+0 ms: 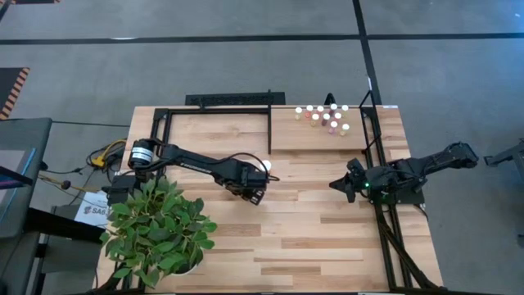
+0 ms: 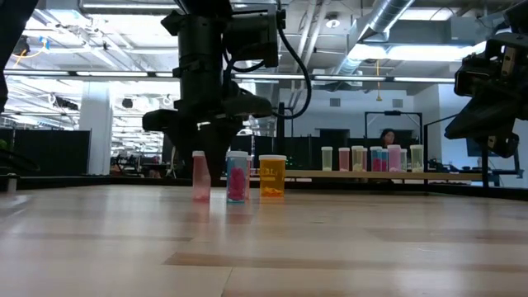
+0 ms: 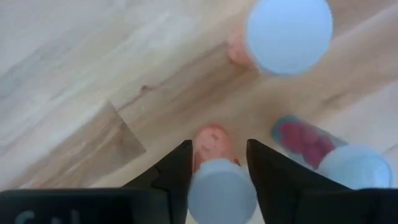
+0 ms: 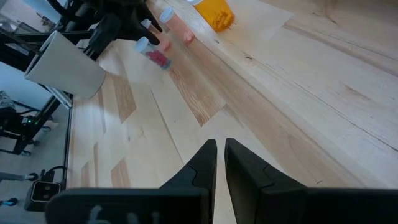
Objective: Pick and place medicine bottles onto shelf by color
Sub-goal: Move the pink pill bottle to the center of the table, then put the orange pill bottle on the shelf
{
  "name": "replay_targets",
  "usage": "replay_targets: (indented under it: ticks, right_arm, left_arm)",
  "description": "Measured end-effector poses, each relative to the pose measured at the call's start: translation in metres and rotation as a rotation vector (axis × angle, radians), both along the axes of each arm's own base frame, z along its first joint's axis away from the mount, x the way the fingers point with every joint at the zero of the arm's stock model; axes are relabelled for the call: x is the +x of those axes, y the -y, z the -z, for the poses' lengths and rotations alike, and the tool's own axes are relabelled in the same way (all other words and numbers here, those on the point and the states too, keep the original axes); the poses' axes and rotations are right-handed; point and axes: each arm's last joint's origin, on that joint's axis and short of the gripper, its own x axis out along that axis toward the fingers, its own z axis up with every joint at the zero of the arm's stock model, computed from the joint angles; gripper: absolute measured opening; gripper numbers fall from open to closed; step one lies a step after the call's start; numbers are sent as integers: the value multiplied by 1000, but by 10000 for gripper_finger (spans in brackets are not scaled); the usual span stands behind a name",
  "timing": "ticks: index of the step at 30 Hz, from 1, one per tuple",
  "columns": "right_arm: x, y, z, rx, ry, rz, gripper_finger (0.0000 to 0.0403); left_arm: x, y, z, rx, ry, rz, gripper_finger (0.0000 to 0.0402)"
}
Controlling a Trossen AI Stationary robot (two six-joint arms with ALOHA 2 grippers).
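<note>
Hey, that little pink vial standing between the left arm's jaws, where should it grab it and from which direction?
Grip the pink vial on its body just under the white cap, coming straight down from above. It stands upright, and the left gripper already has one of its jaws on either side of it. The red-filled vial and larger orange bottle stand close by, so a sideways approach looks riskier.

The pink plastic vial with a white cap [image 2: 200, 176] stands beside a clear vial with red filling [image 2: 237, 176] and a larger orange bottle with a white cap [image 2: 272, 176]. The tabletop of pale striped wooden planks [image 1: 319, 238] carries a green leafy plant [image 1: 160, 229] at its corner.
</note>
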Motion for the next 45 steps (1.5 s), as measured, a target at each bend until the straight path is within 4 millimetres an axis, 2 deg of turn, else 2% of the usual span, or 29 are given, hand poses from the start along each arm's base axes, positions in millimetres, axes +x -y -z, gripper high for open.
replay_targets:
  ticks: [7, 11, 15, 19, 22, 26, 29, 32, 35, 39, 45]
  right_arm:
    - [0, 0, 0, 0, 0, 0, 56]
    - [0, 0, 0, 0, 0, 0, 56]
    - [0, 0, 0, 0, 1, 0, 56]
    - [0, 0, 0, 0, 1, 0, 56]
    - [0, 0, 0, 0, 1, 0, 56]
    - [0, 0, 0, 0, 1, 0, 56]
    - [0, 0, 0, 0, 1, 0, 56]
    - [0, 0, 0, 0, 1, 0, 56]
    - [0, 0, 0, 0, 1, 0, 56]
    - [0, 0, 0, 0, 1, 0, 56]
    - [0, 0, 0, 0, 1, 0, 56]
  left_arm:
    - [4, 0, -15, -31, -13, 54, 203]
    - [2, -3, -40, -3, -34, 65, 241]
    - [-10, -8, -72, 57, -32, 101, 261]
    - [-38, -16, -107, 122, -13, 141, 264]
    - [-70, -24, -130, 166, 50, 110, 264]
    - [-121, -27, -144, 231, 205, 14, 264]
    - [-157, -25, -134, 259, 306, -49, 264]
    - [-187, -23, -113, 279, 377, -70, 264]
    - [-208, -23, -89, 295, 440, -66, 264]
    - [-229, -24, -60, 282, 525, -109, 264]
    - [-245, -24, -26, 236, 639, -180, 264]
